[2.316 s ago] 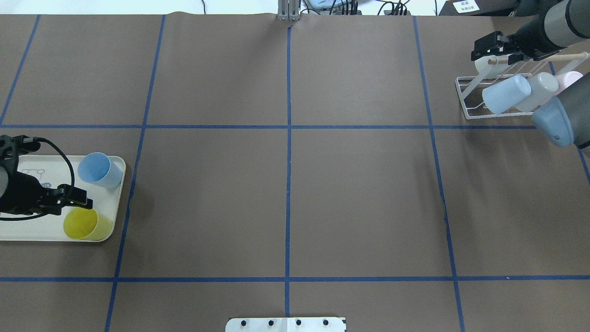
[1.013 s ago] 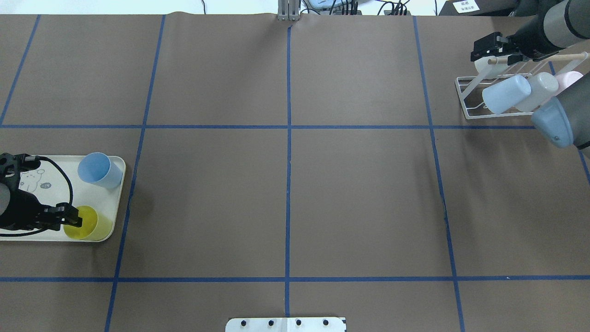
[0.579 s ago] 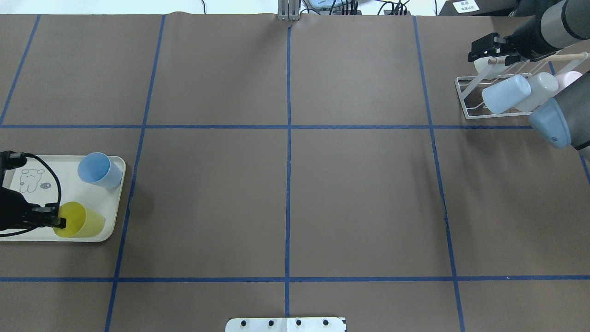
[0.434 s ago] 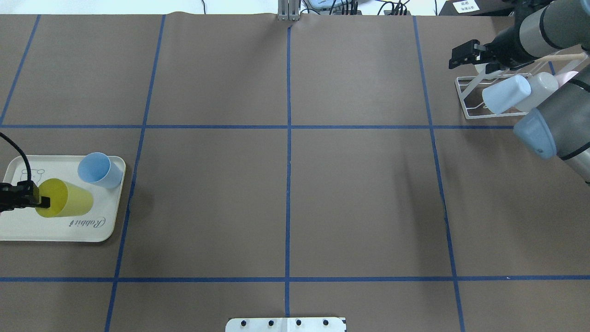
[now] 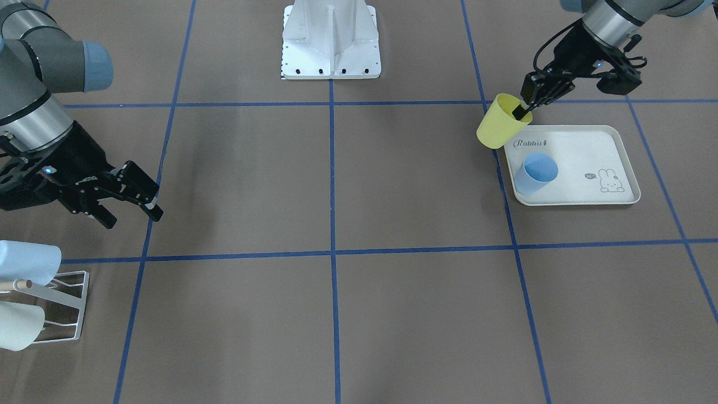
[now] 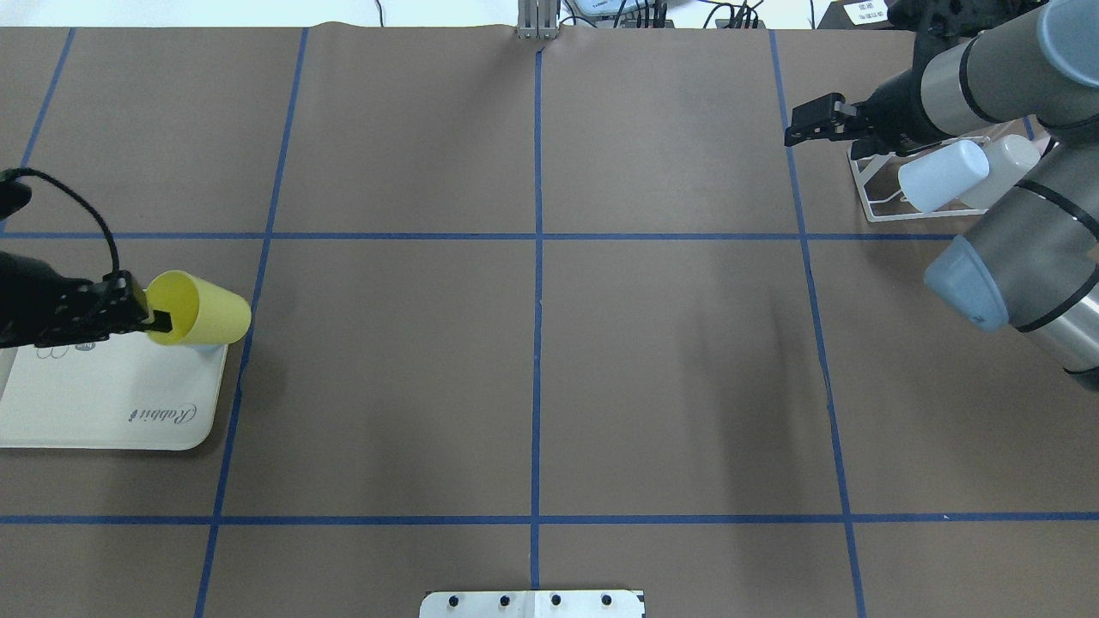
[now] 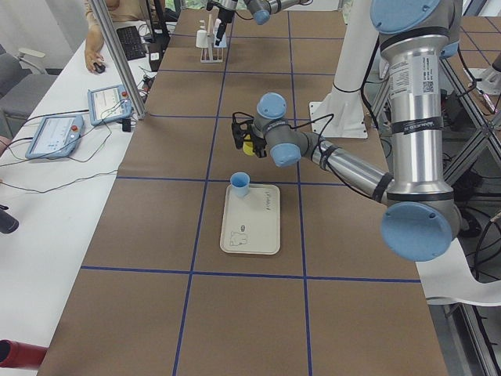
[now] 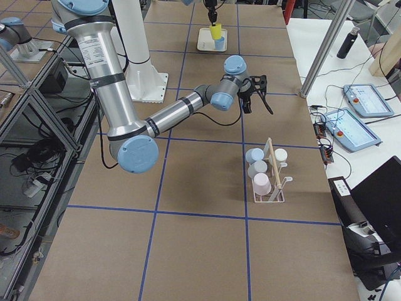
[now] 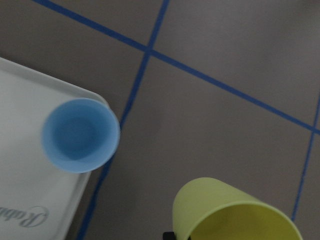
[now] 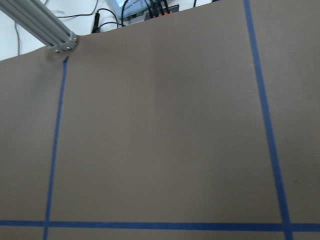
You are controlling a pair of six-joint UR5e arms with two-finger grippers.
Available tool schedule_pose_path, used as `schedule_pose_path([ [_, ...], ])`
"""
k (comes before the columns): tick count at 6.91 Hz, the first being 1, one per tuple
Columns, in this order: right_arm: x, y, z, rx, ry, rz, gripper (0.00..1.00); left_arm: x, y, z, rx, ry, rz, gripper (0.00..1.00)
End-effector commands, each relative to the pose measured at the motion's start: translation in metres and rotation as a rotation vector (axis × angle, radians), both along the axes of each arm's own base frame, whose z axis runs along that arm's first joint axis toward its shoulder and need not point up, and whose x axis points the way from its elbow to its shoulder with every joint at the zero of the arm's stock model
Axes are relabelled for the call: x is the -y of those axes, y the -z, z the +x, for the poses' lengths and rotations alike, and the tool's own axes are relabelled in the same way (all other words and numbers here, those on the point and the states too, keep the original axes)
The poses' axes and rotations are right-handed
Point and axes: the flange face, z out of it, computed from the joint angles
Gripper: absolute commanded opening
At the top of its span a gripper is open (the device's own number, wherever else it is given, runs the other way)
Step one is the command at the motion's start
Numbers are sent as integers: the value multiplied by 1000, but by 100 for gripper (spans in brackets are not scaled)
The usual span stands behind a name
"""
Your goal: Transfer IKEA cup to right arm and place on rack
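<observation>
Left gripper (image 5: 524,109) pinches the yellow cup (image 5: 499,126) by its rim wall: one finger inside the mouth, the other outside. The cup hangs in the air over the tray (image 5: 622,157) corner nearest the table centre and touches nothing below. The blue cup (image 5: 535,173) stands upright on the tray, just beside and under it.

Key relation: the cup's long axis is tipped only a little off vertical. In the overhead view it reads close to upright, mouth up at the left gripper (image 6: 159,320), closed base down and a little toward table centre, i.e. toward the other arm.

Right gripper (image 5: 134,217) is empty, jaws spread wide. It hovers just off the rack (image 6: 867,176), fingers pointing inward across the table. It is well apart from the cup, with most of the table between them.

My read: pickup done, handover not started. Both arms need to close on the middle. The base end is free, so the right arm can take the body or base without fouling the left fingers.

The rack already carries several pale cups (image 8: 255,169), so free slot space looks tight.
</observation>
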Motion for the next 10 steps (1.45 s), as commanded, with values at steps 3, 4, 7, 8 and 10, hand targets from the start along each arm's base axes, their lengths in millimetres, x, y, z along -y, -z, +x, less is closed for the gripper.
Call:
schedule_pose_path([
  [3,-71,54,-5,572,130,-69,100,-23,63,62,-718,52,-61,0],
  [4,-90,68,-11,674,188,-60,100,-37,58,94,-891,63,-89,0],
  [7,-139,117,-30,1012,301,-66,100,-89,120,170,-1158,0,-134,0],
  [8,-155,123,-40,1113,317,-91,100,-105,122,174,-1230,-5,-150,0],
  [10,-184,126,-69,1209,335,-121,100,-124,134,178,-1327,-26,-169,0],
])
